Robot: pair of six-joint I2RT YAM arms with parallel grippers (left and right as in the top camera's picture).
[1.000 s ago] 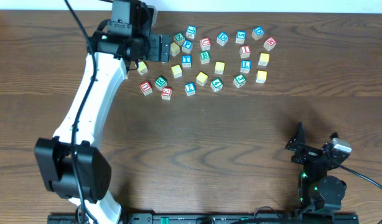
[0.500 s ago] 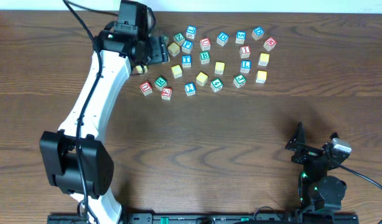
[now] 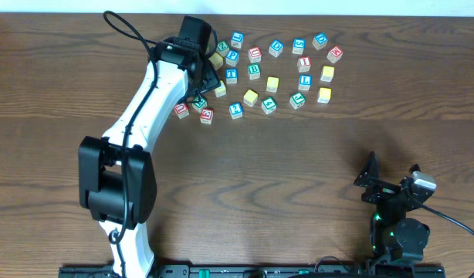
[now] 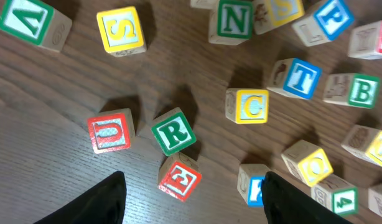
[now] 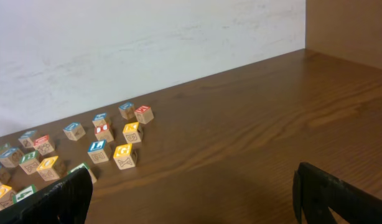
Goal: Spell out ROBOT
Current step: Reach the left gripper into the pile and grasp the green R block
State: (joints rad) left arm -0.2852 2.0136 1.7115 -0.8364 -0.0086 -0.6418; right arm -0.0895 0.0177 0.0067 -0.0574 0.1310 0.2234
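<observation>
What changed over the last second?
The left arm swung right, in over the blocks. The left gripper now hangs open above the green R, holding nothing. No block visibly moved, and the right gripper stayed parked, open.

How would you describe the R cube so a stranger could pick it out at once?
Follow the white left arm across the table to the near left end of the cube scatter. Three cubes cluster there: a red U cube, a red E cube and the R cube. It alone has a green frame around a green R.
</observation>
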